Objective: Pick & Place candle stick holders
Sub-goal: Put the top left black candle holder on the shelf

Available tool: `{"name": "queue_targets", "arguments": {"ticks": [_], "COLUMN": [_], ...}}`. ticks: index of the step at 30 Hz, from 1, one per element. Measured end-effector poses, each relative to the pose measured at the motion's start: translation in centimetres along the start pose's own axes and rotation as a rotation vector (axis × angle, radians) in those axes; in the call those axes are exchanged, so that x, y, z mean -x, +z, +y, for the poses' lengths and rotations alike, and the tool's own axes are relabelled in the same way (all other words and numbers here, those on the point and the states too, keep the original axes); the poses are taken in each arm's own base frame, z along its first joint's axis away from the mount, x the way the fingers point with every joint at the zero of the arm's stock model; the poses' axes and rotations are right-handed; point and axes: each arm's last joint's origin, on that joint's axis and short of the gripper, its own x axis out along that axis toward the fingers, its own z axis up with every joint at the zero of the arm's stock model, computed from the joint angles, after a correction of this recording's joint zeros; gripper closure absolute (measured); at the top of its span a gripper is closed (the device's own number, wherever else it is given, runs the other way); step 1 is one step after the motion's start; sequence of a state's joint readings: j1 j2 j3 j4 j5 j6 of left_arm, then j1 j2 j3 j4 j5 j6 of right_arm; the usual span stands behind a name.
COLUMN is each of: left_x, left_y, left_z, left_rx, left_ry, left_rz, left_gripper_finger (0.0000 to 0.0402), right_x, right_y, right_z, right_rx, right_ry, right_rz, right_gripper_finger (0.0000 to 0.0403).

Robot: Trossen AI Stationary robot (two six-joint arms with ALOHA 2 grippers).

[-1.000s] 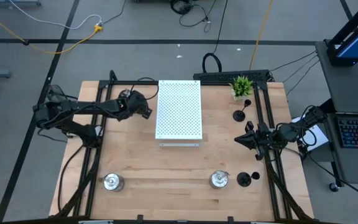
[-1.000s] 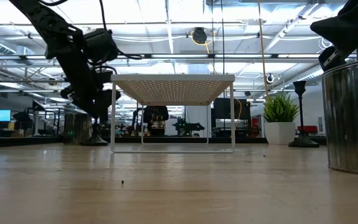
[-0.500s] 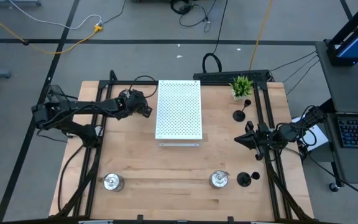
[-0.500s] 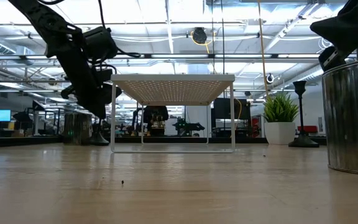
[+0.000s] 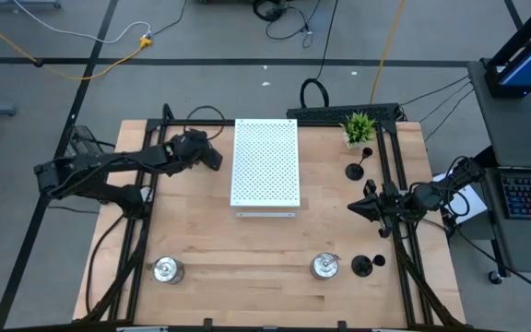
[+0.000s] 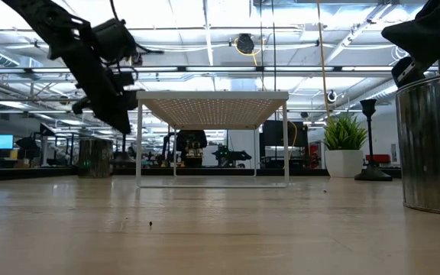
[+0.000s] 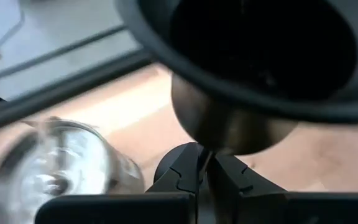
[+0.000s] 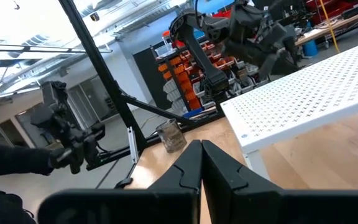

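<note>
My left gripper [image 5: 206, 155] is off the left edge of the white board and shut on a black candle stick holder. In the left wrist view, the holder's cup [image 7: 260, 56] and round bulb [image 7: 229, 121] stand just past the fingers. A glass holder [image 7: 61, 165] stands on the table beside it and also shows in the low view [image 6: 94, 156]. My right gripper [image 5: 358, 208] is shut and empty at the table's right side. One black holder [image 5: 356, 169] stands near the plant and another [image 5: 362, 266] at the near right. Silver holders stand at the near edge [image 5: 324, 266] [image 5: 166, 269]. My left gripper pinches the black holder's thin stem [image 7: 205, 157] between its two fingers, just under the round bulb below the cup. The low view shows no black base on the table under the gripper, so the holder is lifted clear. Its base is hidden.
The white perforated board [image 5: 265, 162] stands on thin legs at the middle of the table's far half, close to my left gripper. A small green potted plant [image 5: 359, 126] stands at the far right. Black frame rails run along both table sides.
My left gripper has risen, staying shut on the black holder. The holder's base, which stood on the table beside the glass holder, has lifted clear.
</note>
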State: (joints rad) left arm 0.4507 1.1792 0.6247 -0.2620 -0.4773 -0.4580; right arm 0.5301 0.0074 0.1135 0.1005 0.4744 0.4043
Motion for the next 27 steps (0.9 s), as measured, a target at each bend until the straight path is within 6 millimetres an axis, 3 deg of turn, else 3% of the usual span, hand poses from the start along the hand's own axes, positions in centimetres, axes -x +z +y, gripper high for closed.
{"name": "queue_targets", "arguments": {"ticks": [9,14,20,27], "left_x": [3.9,6.2,9.2,12.3], "left_y": [2.0,4.2,7.1,9.0], "left_z": [1.6,1.8,0.7,-1.6], "left_rx": [0.068,0.065,0.021,-0.037], "left_ry": [0.021,0.003,-0.073,-0.168], "left_rz": [-0.196,-0.296,-0.368,-0.331], "left_gripper_finger": [0.0388,0.0388,0.0388,0.0388], "right_x": [0.0,0.0,0.0,0.0], "right_y": [0.0,0.0,0.0,0.0], "right_z": [0.0,0.0,0.0,0.0], "right_rx": [0.000,0.000,0.000,0.000], "right_ry": [0.002,0.002,0.003,0.003], "right_rz": [0.001,0.001,0.001,0.001], "right_gripper_finger": [0.0403,0.0403,0.0403,0.0403]}}
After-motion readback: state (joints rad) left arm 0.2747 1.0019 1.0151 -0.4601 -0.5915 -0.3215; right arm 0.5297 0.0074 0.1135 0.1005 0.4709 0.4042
